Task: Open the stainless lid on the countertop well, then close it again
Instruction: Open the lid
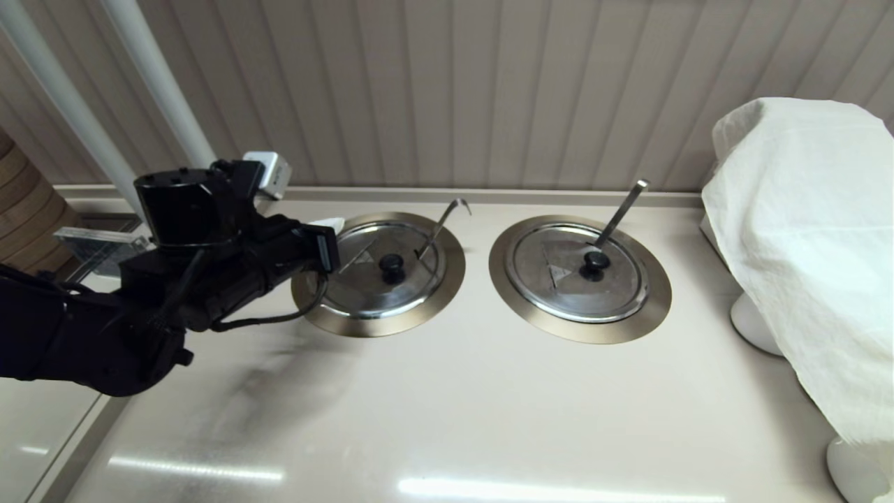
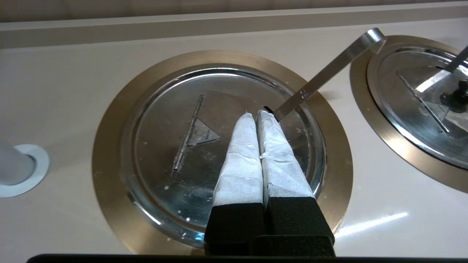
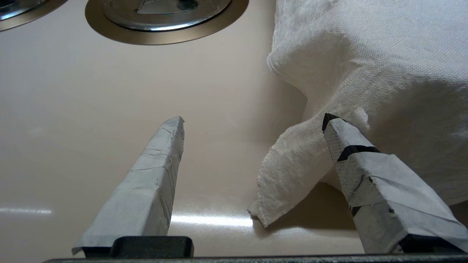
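Two round steel lids lie shut in their wells on the beige table (image 1: pixel 447 391), side by side before a ribbed wall. The stainless lid (image 1: pixel 370 279) sits flat in the countertop well (image 1: pixel 307 297), the one on the robot's left, with its black knob (image 1: pixel 392 264) at the centre and a thin hook-tipped ladle handle (image 1: pixel 443 222) rising through it towards the wall. In the left wrist view the lid's hinge line (image 2: pixel 188 137) runs across it beside a small triangular mark, and pale specks dot the steel.

The left tool (image 2: pixel 259 114) hangs over this lid, its two tape-wrapped fingers (image 2: pixel 243 153) pressed together with nothing between them; their tips are by the far-left edge of the well, short of the ladle handle, and whether they touch the steel cannot be told. In the head view the black left arm reaches in from the left and covers the near-left part of the well's rim.

The twin lid (image 1: pixel 580 272) with a straight ladle handle (image 1: pixel 620 211) lies closed to the right. The right tool (image 3: pixel 252 122) is low over the table with its fingers spread wide, empty, one finger close beside a white cloth (image 3: pixel 365 65) draped over something at the table's right end.
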